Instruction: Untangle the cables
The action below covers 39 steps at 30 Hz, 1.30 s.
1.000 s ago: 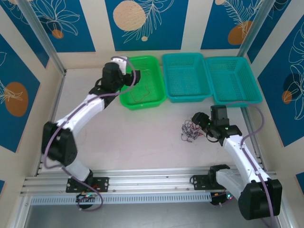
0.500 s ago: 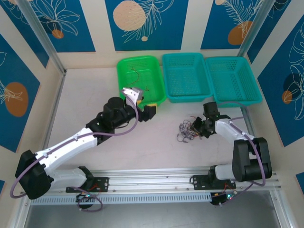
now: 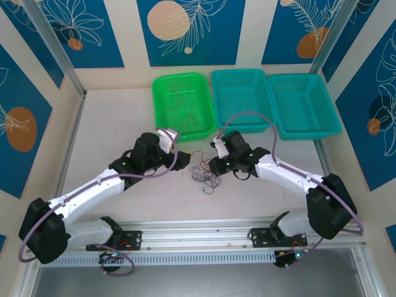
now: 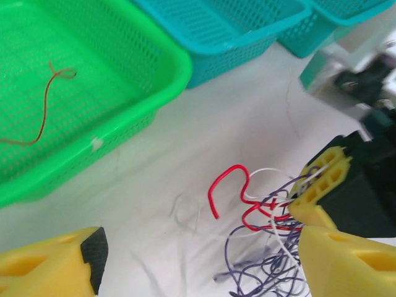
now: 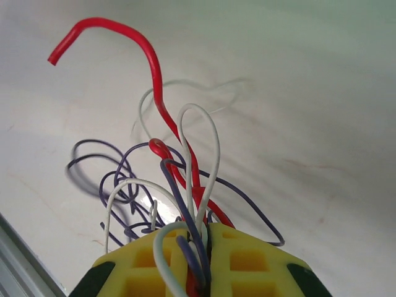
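So far: barely begun, by my reading; two red-orange wires [image 3: 176, 96] [image 4: 43, 111] lie loose in the green basket [image 3: 156, 105] [image 4: 154, 93], and the cables [image 3: 207, 176] [image 4: 266, 235] [image 5: 167, 173] are one knot.
Cables: the knot is on the table [image 3: 111, 124], about midway between its left and right edges and nearer the baskets than the near edge.
Left to do: nearly every strand needs pulling free (and probably sorting by colour).
Material: thin, springy, plastic-coated wire in glossy red, whitish and dark purple, bent into hooks and loose loops.
Right gripper [image 3: 214, 164] [image 4: 322, 182] [image 5: 198, 247]: closed on the knot, with several strands pinched between its yellow, grid-faced pads.
Left gripper [image 3: 182, 148] [image 4: 201, 247]: jaws wide, holding nothing, just beside the knot toward the left edge.
Baskets: perforated plastic mesh; the green one and the teal baskets [image 3: 242, 129] sit along the far edge.
Table: matt, smooth, whitish.
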Each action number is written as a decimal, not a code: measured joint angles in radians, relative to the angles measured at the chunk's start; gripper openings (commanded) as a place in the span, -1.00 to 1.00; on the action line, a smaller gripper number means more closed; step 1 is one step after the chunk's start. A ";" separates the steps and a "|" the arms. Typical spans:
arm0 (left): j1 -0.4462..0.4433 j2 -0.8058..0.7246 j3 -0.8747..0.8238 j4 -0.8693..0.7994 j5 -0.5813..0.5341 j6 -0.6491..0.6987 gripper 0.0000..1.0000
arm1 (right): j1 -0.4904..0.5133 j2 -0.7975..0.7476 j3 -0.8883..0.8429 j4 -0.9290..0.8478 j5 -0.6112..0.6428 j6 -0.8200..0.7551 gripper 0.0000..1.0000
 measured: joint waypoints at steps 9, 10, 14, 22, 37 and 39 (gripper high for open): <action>0.124 0.154 -0.060 0.198 0.374 -0.143 0.36 | 0.034 0.038 0.033 0.000 -0.066 -0.078 -1.00; 0.124 0.177 -0.064 0.226 0.399 -0.158 0.26 | 0.035 0.038 0.037 0.000 -0.075 -0.082 -1.00; 0.126 0.266 -0.066 0.297 0.452 -0.220 -0.29 | 0.042 0.038 0.041 0.005 -0.098 -0.085 -1.00; 0.126 0.252 -0.116 0.427 0.452 -0.267 -1.00 | 0.044 0.040 0.041 0.023 -0.032 -0.043 -0.51; 0.138 -0.023 -0.177 0.381 0.272 -0.255 -1.00 | -0.132 0.004 -0.087 -0.117 0.335 0.316 -0.05; 0.137 0.000 -0.177 0.377 0.272 -0.256 -1.00 | -0.076 -0.060 -0.084 -0.086 0.317 0.283 0.07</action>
